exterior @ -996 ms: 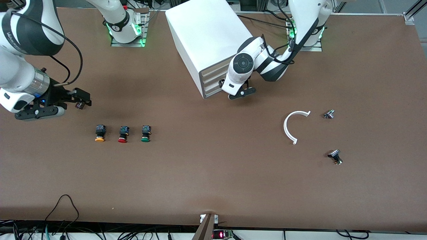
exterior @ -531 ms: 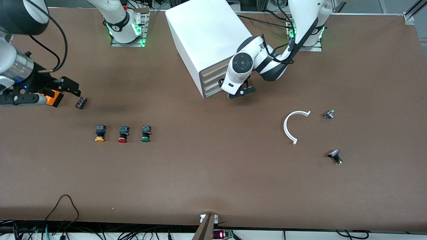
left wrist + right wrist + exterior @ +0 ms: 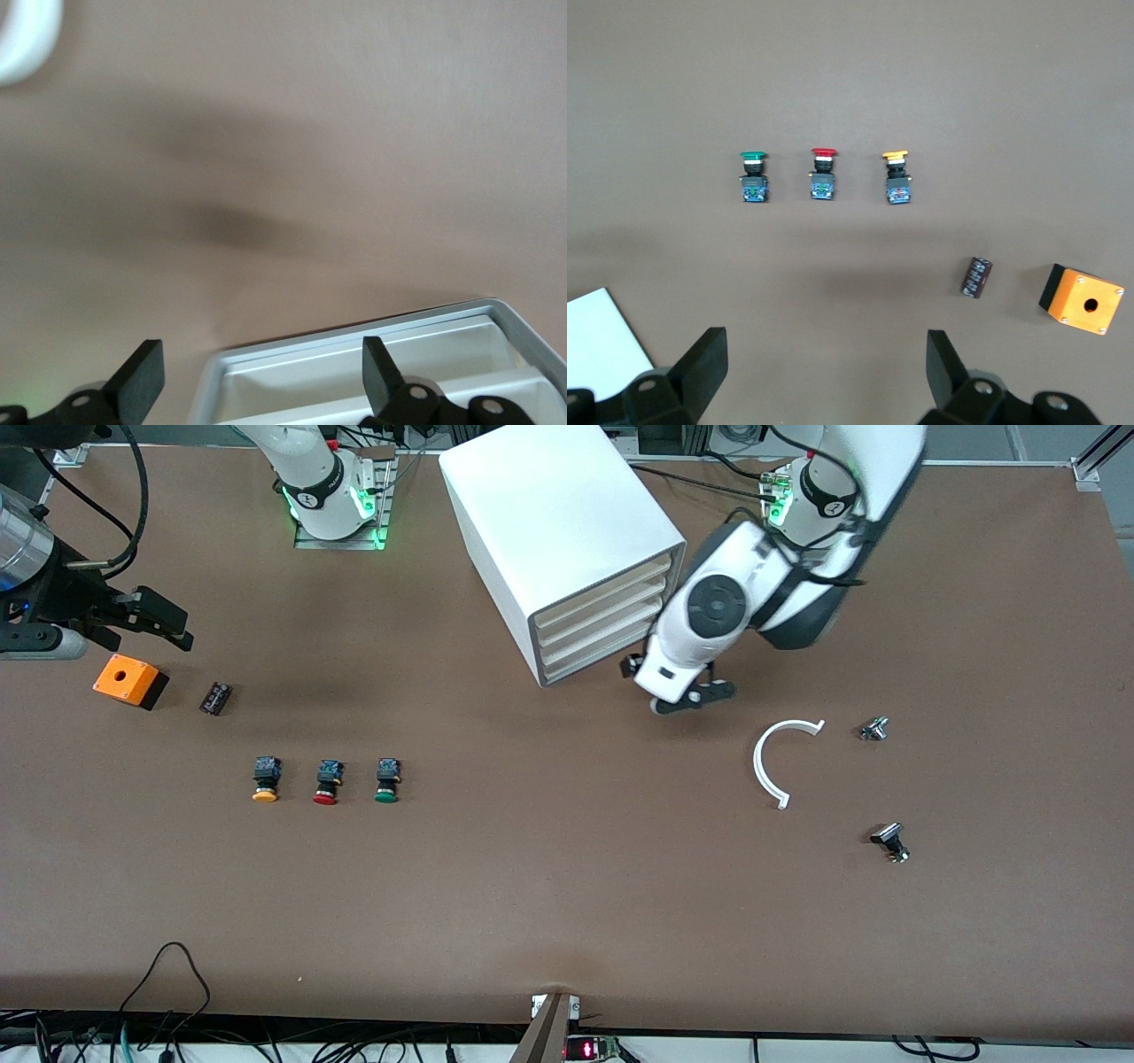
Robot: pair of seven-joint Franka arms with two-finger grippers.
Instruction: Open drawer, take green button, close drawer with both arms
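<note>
Closed drawer fronts in left wrist view only

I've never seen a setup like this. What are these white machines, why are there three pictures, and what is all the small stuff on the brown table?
The white machines are two robot arms bolted to the table, each ending in a black two-finger gripper. The wide picture comes from a high camera facing them; the other two come from cameras on the arms' wrists, looking down past the fingers.

The left gripper hangs open in front of the big white cabinet, whose shut drawers its wrist camera shows. The right gripper is open and holds nothing, above an orange box and a small black part.

Nearer the camera stand three push buttons in a row: yellow button, red button, green button. Toward the left arm's end lie a white curved piece and two small metal parts.
</note>
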